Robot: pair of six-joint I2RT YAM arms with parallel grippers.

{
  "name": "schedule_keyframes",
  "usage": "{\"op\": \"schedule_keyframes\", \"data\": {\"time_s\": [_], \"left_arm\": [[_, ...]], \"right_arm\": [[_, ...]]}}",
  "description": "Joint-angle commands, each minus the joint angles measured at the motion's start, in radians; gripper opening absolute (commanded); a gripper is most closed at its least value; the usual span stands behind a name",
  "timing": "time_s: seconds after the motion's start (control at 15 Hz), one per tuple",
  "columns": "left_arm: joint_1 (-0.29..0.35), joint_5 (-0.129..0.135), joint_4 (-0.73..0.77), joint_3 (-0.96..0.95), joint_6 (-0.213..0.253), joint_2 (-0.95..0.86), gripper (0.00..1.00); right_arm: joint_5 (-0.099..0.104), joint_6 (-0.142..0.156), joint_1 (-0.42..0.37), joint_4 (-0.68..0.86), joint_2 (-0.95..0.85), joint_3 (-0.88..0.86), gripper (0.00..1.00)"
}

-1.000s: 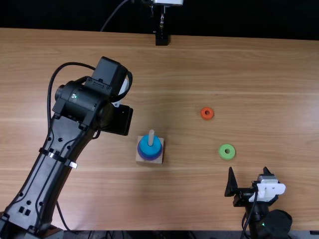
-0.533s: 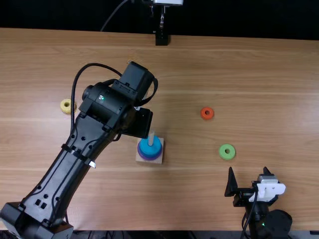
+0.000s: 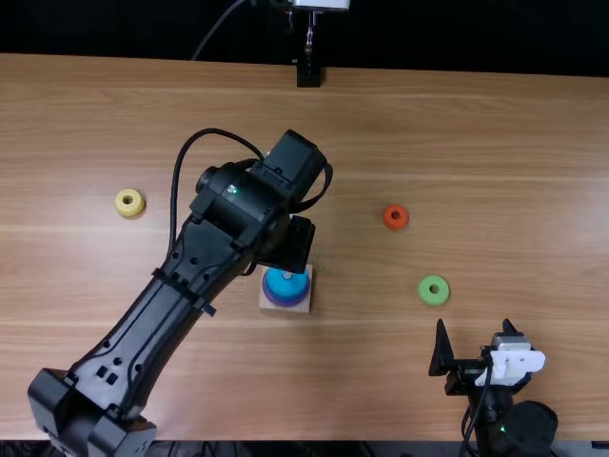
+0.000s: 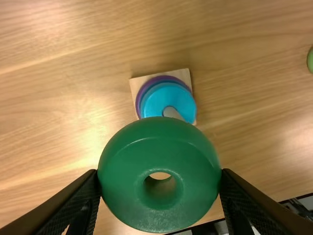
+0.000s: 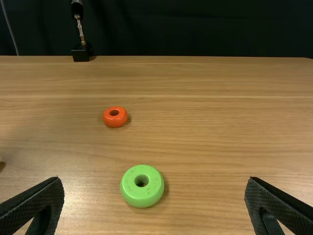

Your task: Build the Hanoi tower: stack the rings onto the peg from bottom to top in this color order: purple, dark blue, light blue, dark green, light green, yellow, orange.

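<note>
Seven rings are in my sight, and one of them is in my grasp. My left tool [image 3: 288,248] is over by the base board [image 3: 265,307] as the top view has me, and from its own wrist I see it pinching the dark green ring [image 4: 159,137] between its two fingers, one pressed to each side. I hold that ring above the tabletop [image 3: 381,381], with its hole facing my wrist camera, and it covers part of my view of the peg [image 4: 172,112]. It is not yet squarely over the peg.

Around the peg sit three rings: the purple ring [image 3: 285,304] lowest, on the wooden board, the dark blue ring [image 4: 152,85] on it, and the light blue ring [image 3: 281,286] uppermost.

The yellow ring [image 3: 138,206] lies flat on the tabletop, left of the stack and farther from the near edge. To the right of the stack lie the orange ring [image 3: 388,222], farther out, and the light green ring [image 3: 434,299], nearer to me.

My right tool [image 3: 475,327] is near the tabletop's near edge, its fingers spread wide apart, and the light green ring is just beyond them.
</note>
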Motion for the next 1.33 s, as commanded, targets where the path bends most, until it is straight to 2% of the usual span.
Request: {"op": "schedule_keyframes", "data": {"time_s": [0.0, 0.6, 0.87, 1.0, 1.13, 1.2, 1.27], "left_arm": [[-0.008, 0.006, 0.0, 0.042, -0.021, 0.027, 0.0], [-0.047, 0.006, 0.0, 0.086, -0.025, 0.067, 0.0], [-0.046, 0.002, -0.006, 0.083, -0.025, 0.069, 0.0], [-0.043, 0.004, -0.017, 0.079, -0.023, 0.067, 0.14], [-0.041, 0.004, -0.017, 0.077, -0.023, 0.067, 0.18], [-0.041, 0.004, -0.017, 0.077, -0.023, 0.069, 0.24], [-0.041, 0.004, -0.017, 0.077, -0.021, 0.069, 0.37]], "right_arm": [[-0.006, -0.001, -0.015, -0.042, -0.025, -0.068, 1.0], [-0.006, -0.003, -0.015, -0.042, -0.025, -0.068, 1.0], [-0.004, -0.003, -0.015, -0.042, -0.025, -0.068, 1.0], [-0.004, -0.003, -0.015, -0.042, -0.025, -0.07, 1.0], [-0.004, -0.003, -0.015, -0.042, -0.025, -0.07, 1.0], [-0.004, -0.003, -0.015, -0.042, -0.025, -0.068, 1.0], [-0.004, -0.003, -0.015, -0.042, -0.025, -0.068, 1.0]]}}
